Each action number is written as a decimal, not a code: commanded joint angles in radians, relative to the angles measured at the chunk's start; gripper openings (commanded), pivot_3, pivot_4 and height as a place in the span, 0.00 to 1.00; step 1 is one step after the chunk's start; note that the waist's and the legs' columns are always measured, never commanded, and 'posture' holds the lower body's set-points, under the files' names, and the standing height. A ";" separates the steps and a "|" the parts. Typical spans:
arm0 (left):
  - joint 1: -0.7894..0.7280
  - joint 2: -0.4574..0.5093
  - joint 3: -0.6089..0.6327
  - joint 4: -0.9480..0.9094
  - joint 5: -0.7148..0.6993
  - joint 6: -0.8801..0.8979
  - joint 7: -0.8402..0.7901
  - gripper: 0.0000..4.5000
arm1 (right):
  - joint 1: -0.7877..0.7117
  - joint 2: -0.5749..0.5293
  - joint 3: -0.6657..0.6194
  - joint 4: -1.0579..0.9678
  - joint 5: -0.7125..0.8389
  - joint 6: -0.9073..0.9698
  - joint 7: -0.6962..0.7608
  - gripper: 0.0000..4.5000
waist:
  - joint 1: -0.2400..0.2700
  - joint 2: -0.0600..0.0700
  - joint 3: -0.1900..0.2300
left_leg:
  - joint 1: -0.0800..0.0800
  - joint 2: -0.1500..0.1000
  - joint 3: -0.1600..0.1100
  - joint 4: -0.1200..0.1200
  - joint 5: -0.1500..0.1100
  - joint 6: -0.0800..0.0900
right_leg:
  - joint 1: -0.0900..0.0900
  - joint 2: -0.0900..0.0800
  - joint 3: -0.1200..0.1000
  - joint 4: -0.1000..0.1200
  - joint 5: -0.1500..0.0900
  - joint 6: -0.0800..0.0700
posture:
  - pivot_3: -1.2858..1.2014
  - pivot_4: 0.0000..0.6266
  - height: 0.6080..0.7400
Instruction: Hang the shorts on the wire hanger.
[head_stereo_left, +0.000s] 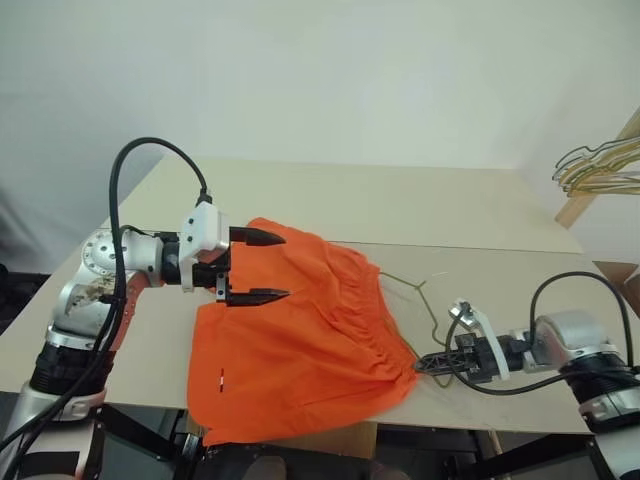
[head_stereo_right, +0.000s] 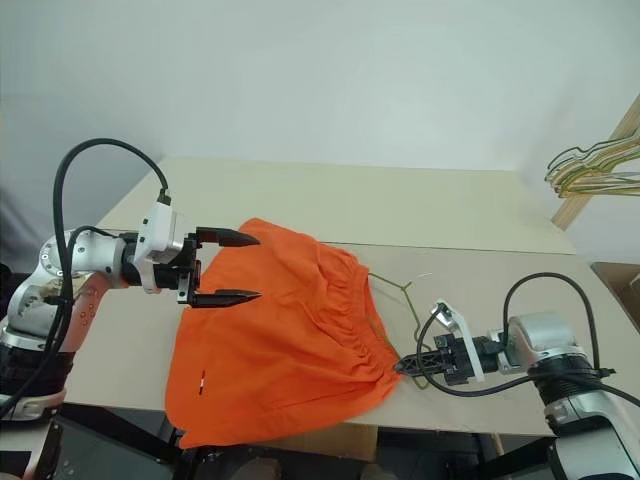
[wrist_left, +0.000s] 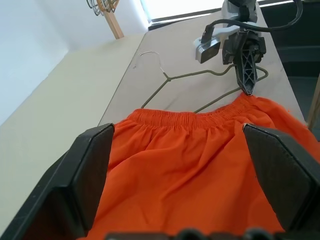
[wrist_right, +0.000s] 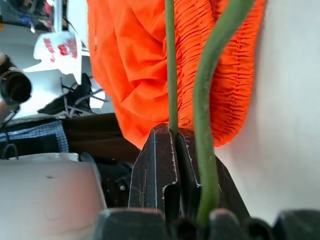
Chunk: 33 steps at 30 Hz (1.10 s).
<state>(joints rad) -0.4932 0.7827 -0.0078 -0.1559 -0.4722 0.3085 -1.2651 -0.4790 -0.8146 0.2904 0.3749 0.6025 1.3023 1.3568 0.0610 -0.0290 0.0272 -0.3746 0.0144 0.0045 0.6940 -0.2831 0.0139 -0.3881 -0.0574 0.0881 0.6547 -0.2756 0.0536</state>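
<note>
The orange shorts lie spread on the table, with the gathered waistband toward the right and one leg hem hanging over the front edge. Part of the wire hanger reaches under the waistband, and its hook lies on the table behind. My right gripper is shut on the hanger's wire right at the waistband's front corner; the right wrist view shows the wire pinched between the jaws. My left gripper hovers open over the shorts' far left part, fingers pointing right, holding nothing.
The beige table reaches far behind the shorts. A bunch of yellowish wire hangers hangs on a wooden rack past the table's back right corner. The front edge runs just below my right gripper.
</note>
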 joint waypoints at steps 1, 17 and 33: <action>-0.002 0.014 0.023 -0.034 -0.009 0.005 0.008 0.99 | -0.012 -0.013 0.052 -0.017 -0.025 -0.034 0.038 0.00 | 0.005 0.000 0.000 | 0.000 0.000 0.000 0.000 0.000 0.000 | 0.000 0.000 0.000 0.000 0.000 0.000 | 0.59 0.00 1.00; -0.014 0.007 0.007 -0.024 -0.008 0.005 0.001 0.99 | -0.109 0.097 -0.018 0.141 -0.082 -0.041 -0.049 0.00 | -0.009 -0.008 -0.005 | 0.004 0.002 -0.001 0.000 0.001 -0.002 | 0.003 0.002 -0.001 0.002 0.002 -0.003 | 0.58 0.00 1.00; -0.078 -0.009 -0.014 0.053 0.015 -0.026 -0.021 0.99 | -0.019 0.066 -0.229 -0.395 -0.002 -0.074 -0.226 0.00 | -0.014 -0.003 -0.002 | -0.002 0.002 -0.003 -0.001 0.001 -0.002 | -0.002 0.002 -0.003 0.000 0.002 -0.002 | 0.56 0.00 1.00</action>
<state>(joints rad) -0.5422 0.7749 -0.0259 -0.1081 -0.4653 0.3035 -1.2813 -0.5009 -0.7457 0.1243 0.0717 0.5767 1.2697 1.1683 0.0470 -0.0316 0.0256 -0.3778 0.0161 0.0017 0.6934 -0.2821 0.0122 -0.3903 -0.0557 0.0850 0.6545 -0.2741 0.0512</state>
